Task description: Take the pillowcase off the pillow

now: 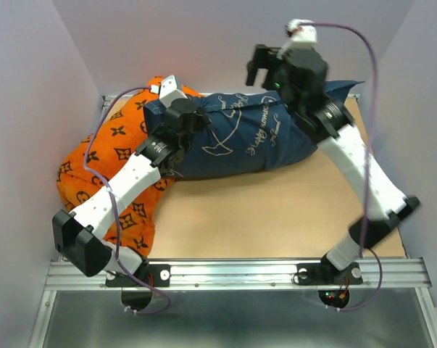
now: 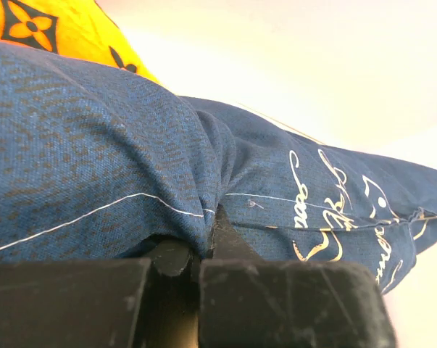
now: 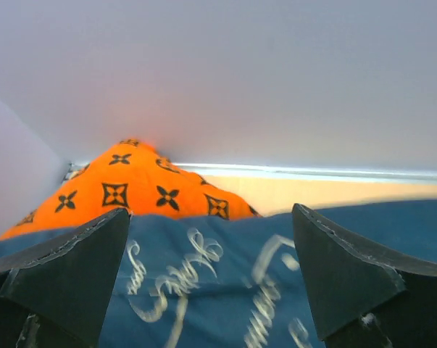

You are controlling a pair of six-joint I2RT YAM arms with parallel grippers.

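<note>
- left claw point(image 2: 196, 264) is pinching a fold of the pillowcase point(image 1: 247, 138). its two black fingers point(image 2: 290, 297) are pressing together at the bottom edge of the left wrist view, with navy cloth bunching into the seam between them.
- right claw point(image 3: 211, 217) is hanging spread wide, one dark finger at the lower left and one at the lower right of the right wrist view. nothing is sitting between them, and the navy cloth is lying under the gap.
- in the top view the pillowcase is lying across the upper middle of the frame, running from centre-left toward the upper right. it is bulging plump and full, and the cloth is hiding whatever is filling it.
- thin white line drawings and script are showing on its upper face.
- left arm point(image 1: 131, 181) is reaching from the lower left up to the pillowcase's left end. right arm point(image 1: 363, 174) is bending from the lower right up to its right end, with the claw hovering near the top centre.
- orange cushion point(image 1: 88, 174) with black motifs is lying along the left side, touching the pillowcase's left end and trailing toward the lower left, partly under the left arm.
- tan table point(image 1: 276, 217) is showing bare through the lower middle and right.
- metal rail point(image 1: 240, 274) is running across the bottom, bearing both arm bases.
- purple cable point(image 1: 370, 58) is looping at the upper right.
</note>
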